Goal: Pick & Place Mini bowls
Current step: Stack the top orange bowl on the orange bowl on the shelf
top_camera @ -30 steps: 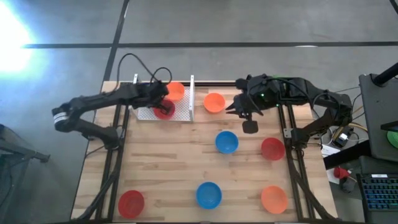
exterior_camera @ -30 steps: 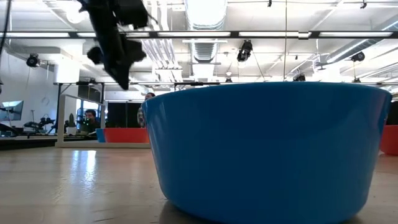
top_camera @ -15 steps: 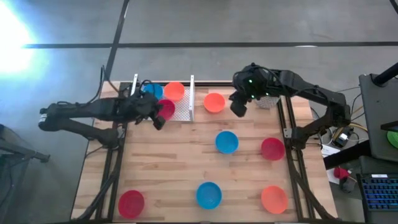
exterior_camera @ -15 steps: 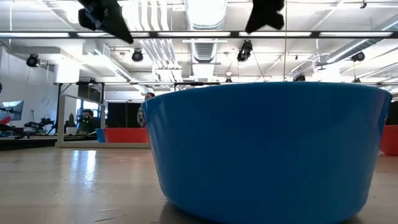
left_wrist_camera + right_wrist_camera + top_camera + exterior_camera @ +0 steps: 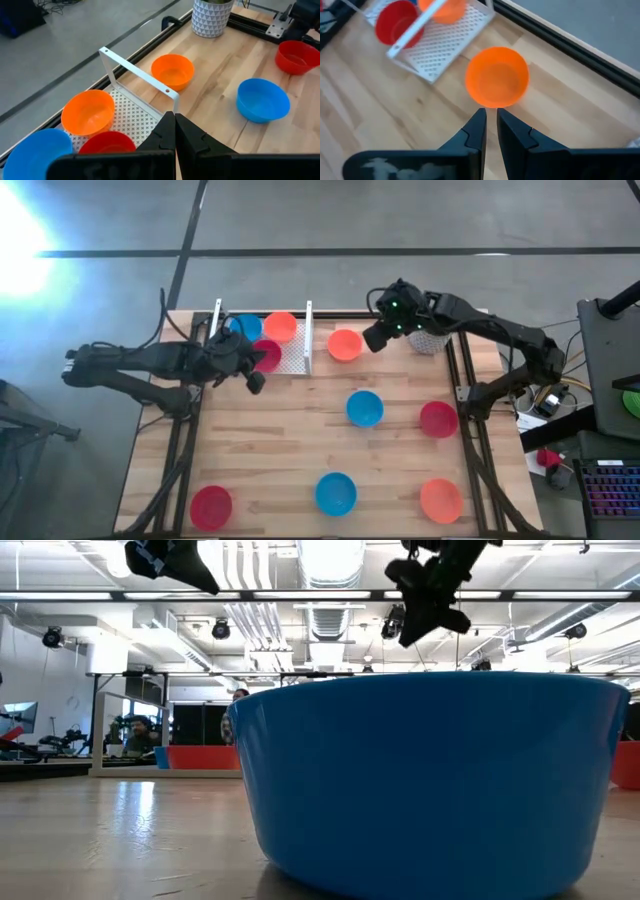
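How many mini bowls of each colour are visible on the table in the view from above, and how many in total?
Red mini bowls: 3
Orange mini bowls: 3
Blue mini bowls: 3
Total: 9

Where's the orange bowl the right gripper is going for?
In the high view, the orange bowl sits on the table's far side, just right of the white rack, with the right gripper beside it.
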You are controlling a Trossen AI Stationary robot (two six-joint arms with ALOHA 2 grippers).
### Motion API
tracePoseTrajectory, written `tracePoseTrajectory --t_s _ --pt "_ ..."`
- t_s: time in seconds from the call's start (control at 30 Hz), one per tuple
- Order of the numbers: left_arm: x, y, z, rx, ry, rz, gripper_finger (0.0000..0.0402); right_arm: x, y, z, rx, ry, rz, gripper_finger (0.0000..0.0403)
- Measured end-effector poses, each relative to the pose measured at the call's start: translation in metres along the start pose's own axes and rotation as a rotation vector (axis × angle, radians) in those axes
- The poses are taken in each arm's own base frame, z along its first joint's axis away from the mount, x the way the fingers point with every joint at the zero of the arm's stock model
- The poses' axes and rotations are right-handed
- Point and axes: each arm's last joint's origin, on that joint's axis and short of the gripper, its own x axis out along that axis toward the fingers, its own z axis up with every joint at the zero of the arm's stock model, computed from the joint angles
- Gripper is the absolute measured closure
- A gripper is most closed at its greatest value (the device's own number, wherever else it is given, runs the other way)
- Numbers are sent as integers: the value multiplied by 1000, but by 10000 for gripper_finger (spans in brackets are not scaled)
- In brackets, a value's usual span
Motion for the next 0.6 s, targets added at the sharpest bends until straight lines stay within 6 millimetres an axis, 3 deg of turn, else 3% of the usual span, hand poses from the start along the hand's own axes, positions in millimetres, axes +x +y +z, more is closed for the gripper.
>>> tracePoseTrajectory --t_s 0.23,0.4,0.6 --pt "0 0 1 -4 -9 -4 401 31 -12 0 33 80 -15 323" --pt "0 -1 2 -9 -17 -8 401 67 -14 7 51 122 -68 282" --pt "0 -1 2 -11 -19 -9 401 110 -30 14 123 214 -132 259"
